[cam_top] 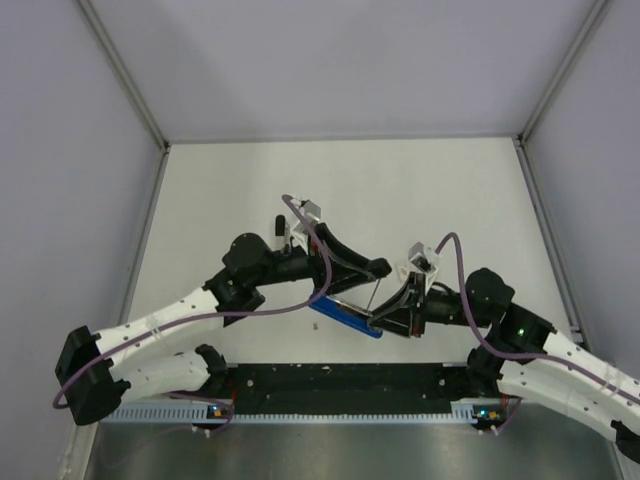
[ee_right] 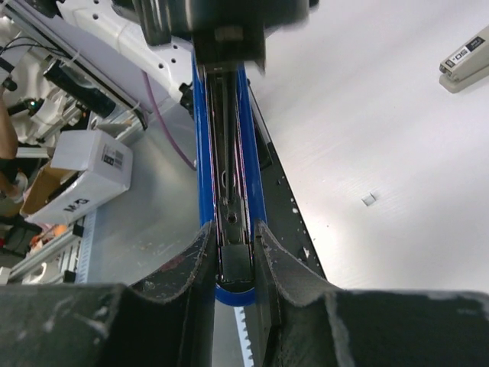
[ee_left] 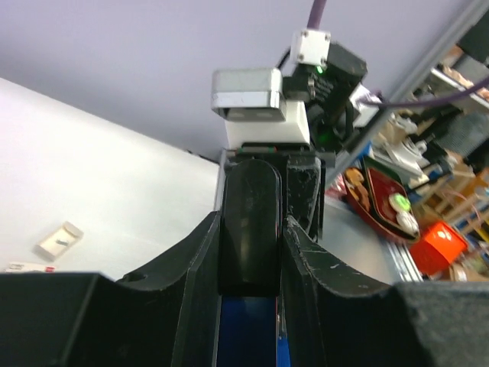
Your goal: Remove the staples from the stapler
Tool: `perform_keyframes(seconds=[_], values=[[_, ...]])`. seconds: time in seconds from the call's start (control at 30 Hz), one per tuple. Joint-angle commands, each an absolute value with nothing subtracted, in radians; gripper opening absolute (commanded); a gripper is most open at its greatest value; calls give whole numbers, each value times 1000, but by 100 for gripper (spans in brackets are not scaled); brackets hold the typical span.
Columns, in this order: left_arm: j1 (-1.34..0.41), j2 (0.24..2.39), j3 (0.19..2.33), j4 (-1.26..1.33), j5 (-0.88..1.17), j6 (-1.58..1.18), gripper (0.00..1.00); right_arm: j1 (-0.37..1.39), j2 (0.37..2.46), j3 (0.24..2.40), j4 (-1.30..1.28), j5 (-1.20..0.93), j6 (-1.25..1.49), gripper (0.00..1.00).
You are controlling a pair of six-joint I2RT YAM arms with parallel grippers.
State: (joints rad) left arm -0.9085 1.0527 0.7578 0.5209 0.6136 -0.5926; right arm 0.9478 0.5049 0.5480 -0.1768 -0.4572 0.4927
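Holding the stapler (cam_top: pixel 348 316) from two sides, both arms meet near the middle of the table (cam_top: pixel 450 190), close to its near edge. The left gripper (cam_top: pixel 378 268) reaches in from the left, and its fingers (ee_left: pixel 200 260) are pressed against both sides of a rounded black part of the stapler (ee_left: pixel 248 222), with blue body showing just below it. The right gripper (cam_top: pixel 383 322) comes in from the right, and its fingers (ee_right: pixel 200 256) are clamped on the rounded blue end of the stapler (ee_right: pixel 202 153). In the right wrist view, the blue body runs straight away from the fingers, its channel faces the camera, and a silvery metal rail is exposed along its length. In the top view, the blue body lies diagonally, and a thin silvery rod (cam_top: pixel 371 300) rises from it toward the left gripper. The body is held clear of the table. A grey bar (ee_right: pixel 464 60) lies on the table well apart from the stapler, and a small pale fragment (ee_right: pixel 369 199) lies between them.
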Motion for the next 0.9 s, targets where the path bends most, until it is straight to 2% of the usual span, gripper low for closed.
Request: perform_keyframes(seconds=[0.0, 0.2, 0.5, 0.87], values=[[-904, 1000, 747, 798, 296, -617, 0, 943, 540, 477, -26, -374, 621, 5], [-904, 1006, 686, 902, 105, -623, 0, 946, 600, 385, 207, -328, 753, 4], [-923, 1022, 621, 1017, -196, -559, 0, 962, 640, 345, 359, -238, 830, 4], [-991, 1147, 636, 1088, -538, -382, 0, 976, 885, 374, 546, -210, 949, 5]])
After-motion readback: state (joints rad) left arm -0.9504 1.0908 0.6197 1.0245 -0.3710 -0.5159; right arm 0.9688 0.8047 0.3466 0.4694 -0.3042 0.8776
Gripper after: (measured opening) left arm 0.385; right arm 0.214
